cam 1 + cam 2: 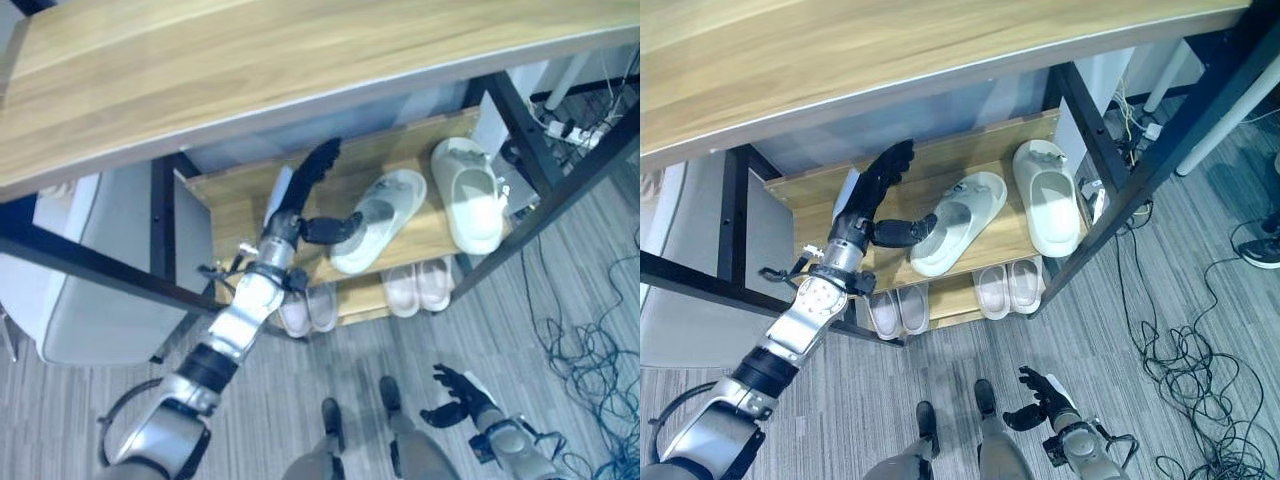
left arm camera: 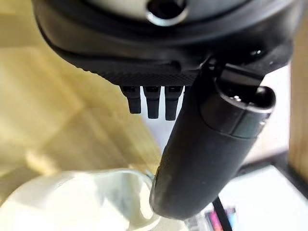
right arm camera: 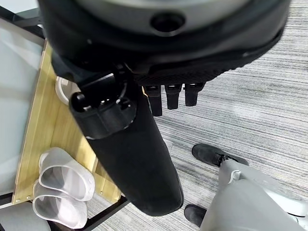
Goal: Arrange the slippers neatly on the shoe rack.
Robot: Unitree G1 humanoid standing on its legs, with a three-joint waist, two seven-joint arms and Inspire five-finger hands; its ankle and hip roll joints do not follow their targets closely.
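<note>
Nearest the robot, low over the grey striped carpet floor point(image 1: 1140, 400), the right hand point(image 1: 1042, 396) hangs idle with its fingers loosely spread, well short of the black-framed wooden shoe rack point(image 1: 1020, 235) and holding nothing.

On the rack's lowest shelf sit two tidy pairs of pale pinkish slippers point(image 1: 1005, 288), each pair side by side with toes inward.

On the middle shelf above them, the left hand point(image 1: 875, 205) reaches in with its fingers straight and apart, its thumb point(image 1: 902, 233) stretched out against the heel end of the crooked cream-white foam slipper point(image 1: 958, 222). That slipper lies skewed across the shelf. Its mate, the straight cream-white foam slipper point(image 1: 1048, 198), lies just beside it toward the rack's right post, pointing squarely into the rack.

The step in hand looks to be straightening the skewed slipper. The next move likely calls for swinging its heel round until it lies parallel with its mate, close alongside.

Above everything runs the rack's broad wooden top board point(image 1: 890, 60).

No writing can be read anywhere.
</note>
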